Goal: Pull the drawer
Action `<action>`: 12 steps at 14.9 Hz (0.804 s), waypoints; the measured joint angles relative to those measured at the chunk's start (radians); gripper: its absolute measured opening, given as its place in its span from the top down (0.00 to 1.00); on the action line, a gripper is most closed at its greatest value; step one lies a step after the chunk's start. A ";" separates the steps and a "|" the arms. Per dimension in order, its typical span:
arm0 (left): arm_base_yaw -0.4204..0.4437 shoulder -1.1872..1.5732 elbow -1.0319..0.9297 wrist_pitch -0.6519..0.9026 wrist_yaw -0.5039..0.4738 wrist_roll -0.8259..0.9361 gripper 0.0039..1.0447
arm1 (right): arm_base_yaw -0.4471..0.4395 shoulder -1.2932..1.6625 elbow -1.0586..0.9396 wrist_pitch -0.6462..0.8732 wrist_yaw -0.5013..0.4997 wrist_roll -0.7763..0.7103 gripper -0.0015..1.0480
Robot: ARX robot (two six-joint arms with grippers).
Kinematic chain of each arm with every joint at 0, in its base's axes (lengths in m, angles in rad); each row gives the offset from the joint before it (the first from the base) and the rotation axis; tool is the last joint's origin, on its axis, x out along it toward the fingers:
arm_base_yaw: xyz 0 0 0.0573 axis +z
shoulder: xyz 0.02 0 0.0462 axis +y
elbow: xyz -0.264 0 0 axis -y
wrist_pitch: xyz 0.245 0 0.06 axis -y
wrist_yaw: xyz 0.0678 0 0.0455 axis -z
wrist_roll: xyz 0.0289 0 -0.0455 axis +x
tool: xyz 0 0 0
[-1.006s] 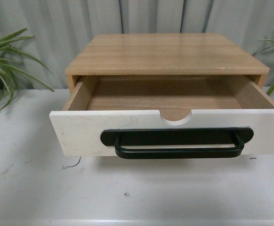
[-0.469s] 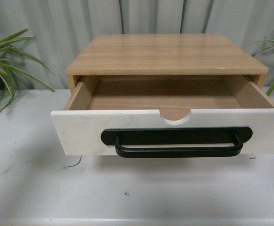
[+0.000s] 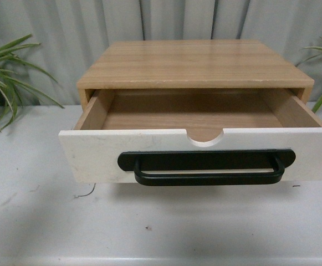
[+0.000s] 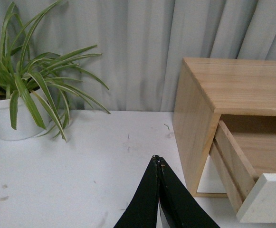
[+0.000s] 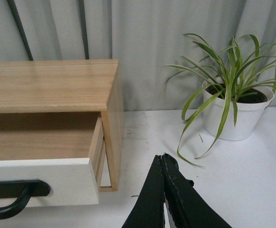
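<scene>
The drawer [image 3: 94, 155] stands pulled well out of its light wood cabinet [image 3: 194, 64]. Its white front carries a long black bar handle [image 3: 208, 166] and a half-round notch [image 3: 206, 138] in the top edge; the light wood inside is bare. Neither arm shows in the front view. My left gripper [image 4: 157, 159] is shut and empty over the white table, left of the cabinet [image 4: 195, 118] and apart from the drawer [image 4: 266, 197]. My right gripper [image 5: 163, 157] is shut and empty to the right of the drawer [image 5: 42, 183], clear of the handle's end [image 5: 14, 192].
A potted plant in a white pot [image 4: 9, 118] stands at the table's left, another [image 5: 235, 114] at its right. Grey curtains [image 3: 161, 22] hang behind the cabinet. The white table [image 3: 161, 221] stretches in front of the drawer.
The drawer front has shifted very slightly; otherwise nothing has visibly moved.
</scene>
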 joint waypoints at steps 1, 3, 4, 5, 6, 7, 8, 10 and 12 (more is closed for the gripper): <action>-0.001 -0.041 -0.016 -0.024 0.000 0.000 0.99 | 0.000 -0.031 -0.013 -0.016 0.000 0.000 0.98; -0.001 -0.125 -0.046 -0.080 0.000 0.000 0.99 | 0.000 -0.102 -0.040 -0.064 0.000 0.000 0.98; -0.001 -0.165 -0.056 -0.109 0.000 0.000 0.99 | 0.000 -0.142 -0.048 -0.096 0.000 0.000 0.98; -0.001 -0.180 -0.089 -0.056 0.000 0.000 0.99 | 0.000 -0.175 -0.056 -0.119 0.000 0.000 0.98; -0.001 -0.204 -0.101 -0.101 0.000 0.000 0.99 | 0.000 -0.187 -0.084 -0.069 0.000 0.000 0.98; -0.001 -0.237 -0.101 -0.142 0.000 0.000 0.99 | 0.000 -0.210 -0.086 -0.122 0.000 0.000 0.98; -0.001 -0.291 -0.101 -0.179 0.000 0.000 0.99 | 0.000 -0.241 -0.086 -0.145 0.000 0.000 0.98; -0.001 -0.368 -0.101 -0.250 0.000 0.000 0.99 | 0.000 -0.315 -0.086 -0.205 0.000 0.000 0.98; -0.001 -0.427 -0.101 -0.310 0.000 0.000 0.99 | 0.000 -0.358 -0.086 -0.258 0.000 0.000 0.98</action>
